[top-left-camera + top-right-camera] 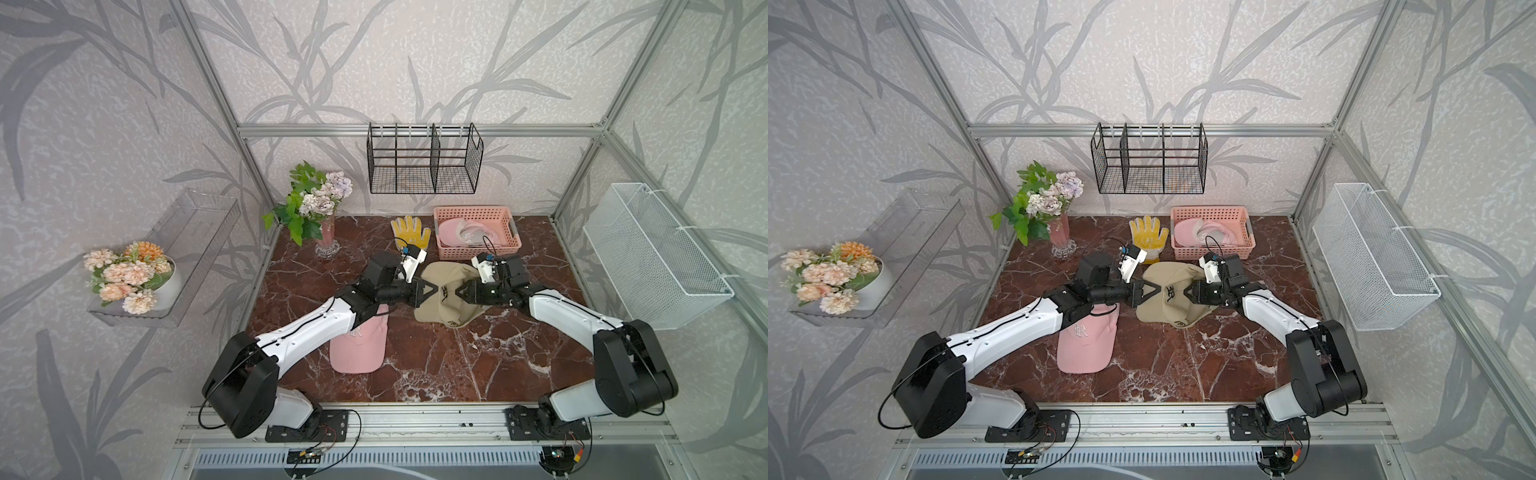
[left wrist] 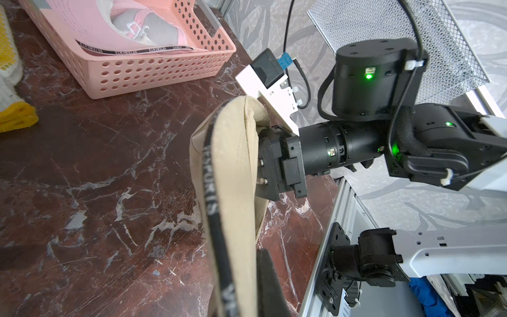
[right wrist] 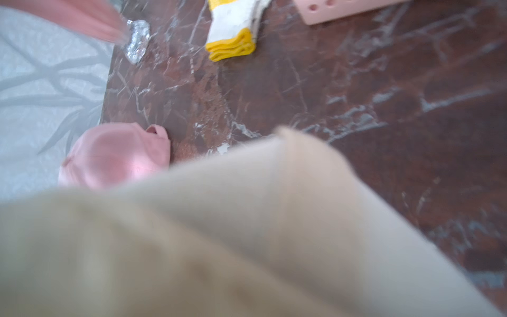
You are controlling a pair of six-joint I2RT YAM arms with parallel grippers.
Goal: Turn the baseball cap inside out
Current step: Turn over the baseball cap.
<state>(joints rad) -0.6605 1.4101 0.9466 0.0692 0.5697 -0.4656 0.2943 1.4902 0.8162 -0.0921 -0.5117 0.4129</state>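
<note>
A beige cap (image 1: 440, 311) is being held near the middle of a dark marble table (image 1: 457, 365), between two robot arms reaching in from the near left and the near right. The cap's left edge is being pinched by the left gripper (image 1: 432, 290), whose jaws are closed tight on the lettered inner band. The cap's right side is being met by the right gripper (image 1: 458, 291); its fingers are being hidden by draped fabric, so how wide the jaws stand, or whether anything is gripped, cannot be told. A pink cap (image 1: 359, 349) is lying under the left arm, and a pink basket (image 1: 476, 212) and a yellow glove (image 1: 411, 232) are sitting at the far side. The turning itself is judged to be in hand: the rim is being anchored while the crown is being worked. Next, the crown would need to be pushed through the opening against a taut band.
</note>
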